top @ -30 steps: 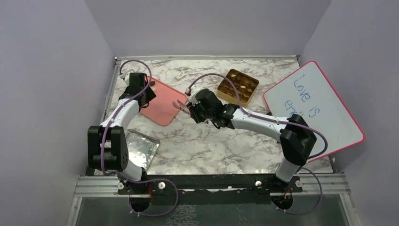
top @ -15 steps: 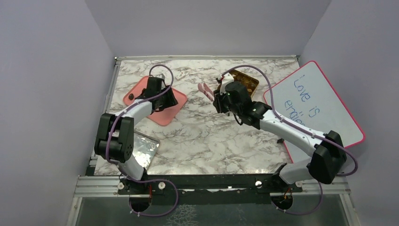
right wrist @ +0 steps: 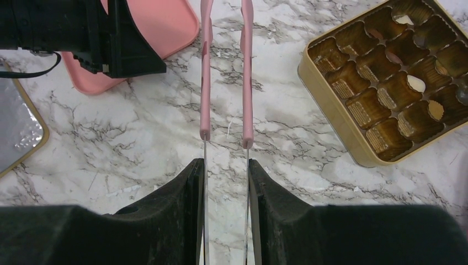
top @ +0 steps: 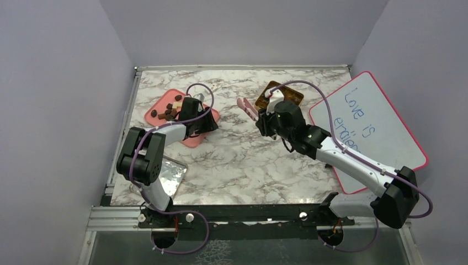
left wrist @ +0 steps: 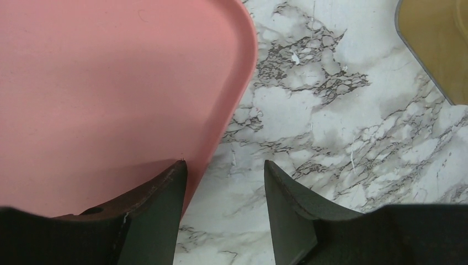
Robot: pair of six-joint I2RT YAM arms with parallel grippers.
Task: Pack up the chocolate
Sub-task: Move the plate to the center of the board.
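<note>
**Clearance around the pink tray [top: 192, 139].** On the tray's near side the marble table [top: 237, 160] lies open, and I have a wide lane there. At the tray's right rim my left gripper [top: 211, 126] stands with jaws apart, one finger over the tray and one over marble. Further right, the pink tweezers [top: 246, 107] clamped in my right gripper [top: 262, 118] jut into the gap before the gold box [top: 292, 95]. The chocolate [top: 168, 112] crowds the tray's far-left part. A silvery tray [top: 172, 175] lies to its near left.
</note>
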